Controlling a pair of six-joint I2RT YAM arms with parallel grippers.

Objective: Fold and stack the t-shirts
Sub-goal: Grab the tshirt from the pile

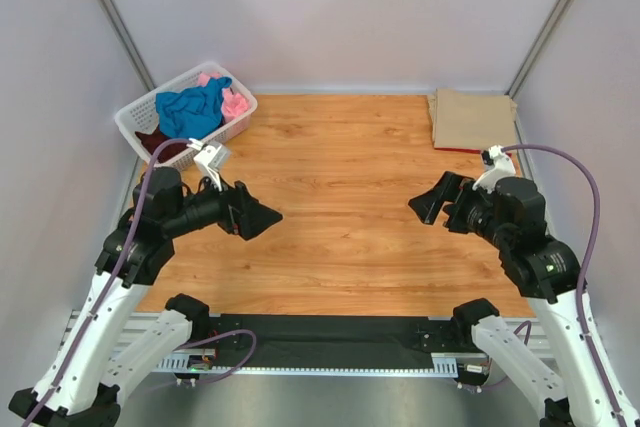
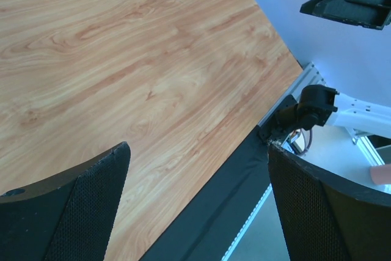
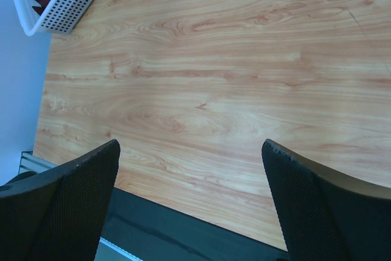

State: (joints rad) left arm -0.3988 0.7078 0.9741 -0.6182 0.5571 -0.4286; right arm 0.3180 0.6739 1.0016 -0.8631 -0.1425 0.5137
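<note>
A tan t-shirt [image 1: 473, 119] lies folded flat at the table's far right corner, with a thin red edge showing under it. A bright blue t-shirt [image 1: 190, 110], a pink one [image 1: 235, 103] and a dark maroon one [image 1: 160, 142] lie crumpled in the white lattice basket [image 1: 137, 113] at the far left. My left gripper [image 1: 262, 217] is open and empty above the table's near left. My right gripper [image 1: 428, 204] is open and empty above the near right. Both hover over bare wood.
The wooden table [image 1: 340, 207] has a black strip [image 1: 330, 329] along its near edge. White walls close in the back and sides. The basket corner [image 3: 58, 5] shows in the right wrist view. The right arm's base [image 2: 308, 109] shows in the left wrist view.
</note>
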